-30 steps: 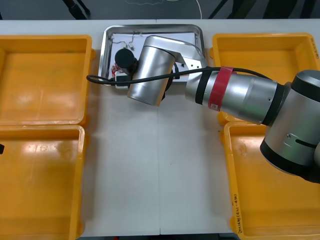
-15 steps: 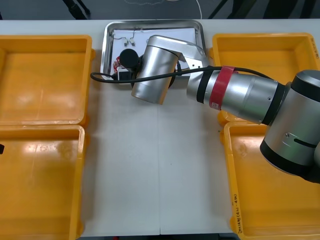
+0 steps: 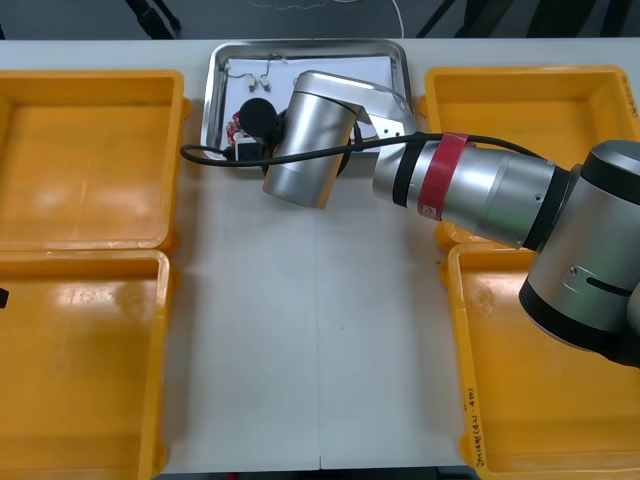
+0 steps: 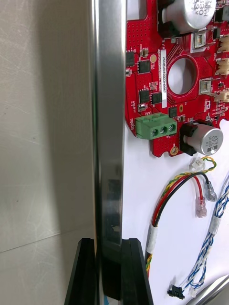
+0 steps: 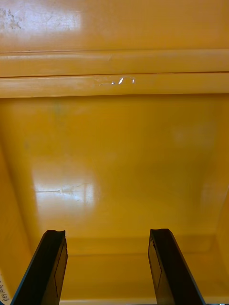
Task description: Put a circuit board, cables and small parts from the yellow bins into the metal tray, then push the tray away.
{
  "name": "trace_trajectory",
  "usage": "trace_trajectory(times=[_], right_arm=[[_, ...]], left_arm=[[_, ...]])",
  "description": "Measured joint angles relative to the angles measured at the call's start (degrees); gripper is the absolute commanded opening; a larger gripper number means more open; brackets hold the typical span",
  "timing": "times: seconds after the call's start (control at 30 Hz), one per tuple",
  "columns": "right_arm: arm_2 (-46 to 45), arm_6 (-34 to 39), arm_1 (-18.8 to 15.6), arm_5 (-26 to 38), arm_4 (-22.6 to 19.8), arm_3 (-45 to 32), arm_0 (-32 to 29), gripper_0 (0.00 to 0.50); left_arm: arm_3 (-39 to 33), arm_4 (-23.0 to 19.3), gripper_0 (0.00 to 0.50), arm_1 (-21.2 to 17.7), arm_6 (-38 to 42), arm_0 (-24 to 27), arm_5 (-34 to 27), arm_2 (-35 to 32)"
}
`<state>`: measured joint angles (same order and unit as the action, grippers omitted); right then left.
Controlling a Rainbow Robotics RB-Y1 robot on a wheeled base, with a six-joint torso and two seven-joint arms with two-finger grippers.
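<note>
The metal tray (image 3: pixel 213 88) lies at the table's far middle, white inside. My right gripper (image 4: pixel 109 245) is shut on the tray's near rim (image 4: pixel 109 119), one finger outside and one inside. In the tray lie a round red circuit board (image 4: pixel 157 71), a red and yellow cable (image 4: pixel 176 190) and a twisted blue and white cable (image 4: pixel 210 233). In the front view the right arm (image 3: pixel 460 185) reaches across from the right and its wrist hides the tray's near half. My left gripper (image 5: pixel 107 236) hangs open over the bare floor of a yellow bin (image 5: pixel 114 143).
Two yellow bins stand at the left (image 3: pixel 85 160) (image 3: pixel 80 360) and two at the right (image 3: pixel 520 100) (image 3: pixel 540 400), all bare inside where visible. A strip of light table (image 3: pixel 310 340) runs between them. The table's far edge lies just beyond the tray.
Over the last second the right gripper slid the tray a little farther from me; in the last half second it barely moved. The left gripper stayed still.
</note>
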<state>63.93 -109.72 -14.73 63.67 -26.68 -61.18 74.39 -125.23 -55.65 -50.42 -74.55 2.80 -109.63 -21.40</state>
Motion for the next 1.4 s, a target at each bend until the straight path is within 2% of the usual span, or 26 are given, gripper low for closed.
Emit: trace_trajectory(times=[0.3, 0.33, 0.37, 0.4, 0.47, 0.5, 0.57, 0.67, 0.87, 1.03, 1.2, 1.4], right_arm=[[1.86, 0.0, 0.01, -1.42, 0.02, 0.05, 0.03, 0.0], [2.29, 0.0, 0.01, -1.44, 0.02, 0.05, 0.03, 0.023], [2.59, 0.0, 0.01, -1.44, 0.02, 0.05, 0.03, 0.082], [2.8, 0.0, 0.01, -1.44, 0.02, 0.05, 0.03, 0.108], [3.03, 0.0, 0.01, -1.44, 0.02, 0.05, 0.03, 0.209], [3.04, 0.0, 0.01, -1.44, 0.02, 0.06, 0.03, 0.235], [3.04, 0.0, 0.01, -1.44, 0.02, 0.11, 0.04, 0.329], [3.04, -0.01, 0.02, -1.44, 0.02, 0.37, 0.07, 0.388], [3.04, -0.3, 0.02, -1.41, 0.02, 0.71, 0.11, 0.468], [3.04, -0.32, 0.04, 0.72, 0.02, 0.43, 0.21, 0.5], [2.16, -0.62, -0.15, 4.78, -2.01, -1.75, 0.35, 0.5], [-0.61, -4.69, -1.6, 8.7, -3.15, -8.27, 0.35, 0.5]], left_arm=[[0.0, 0.0, 0.5, 0.0, 0.0, 0.0, 0.0, 0.0], [0.0, 0.0, 0.5, 0.0, 0.0, 0.0, 0.0, 0.0], [0.0, 0.0, 0.5, 0.0, 0.0, 0.0, 0.0, 0.0], [0.0, 0.0, 0.5, 0.0, 0.0, 0.0, 0.0, 0.0], [0.0, 0.0, 0.5, 0.0, 0.0, 0.0, 0.0, 0.0], [0.0, 0.0, 0.5, 0.0, 0.0, 0.0, 0.0, 0.0], [0.0, 0.0, 0.5, 0.0, 0.0, 0.0, 0.0, 0.0], [0.0, 0.0, 0.5, 0.0, 0.0, 0.0, 0.0, 0.0], [0.0, 0.0, 0.5, 0.0, 0.0, 0.0, 0.0, 0.0], [0.0, 0.0, 0.5, 0.0, 0.0, 0.0, 0.0, 0.0], [0.0, 0.0, 0.5, 0.0, 0.0, 0.0, 0.0, 0.0], [0.0, 0.0, 0.5, 0.0, 0.0, 0.0, 0.0, 0.0]])
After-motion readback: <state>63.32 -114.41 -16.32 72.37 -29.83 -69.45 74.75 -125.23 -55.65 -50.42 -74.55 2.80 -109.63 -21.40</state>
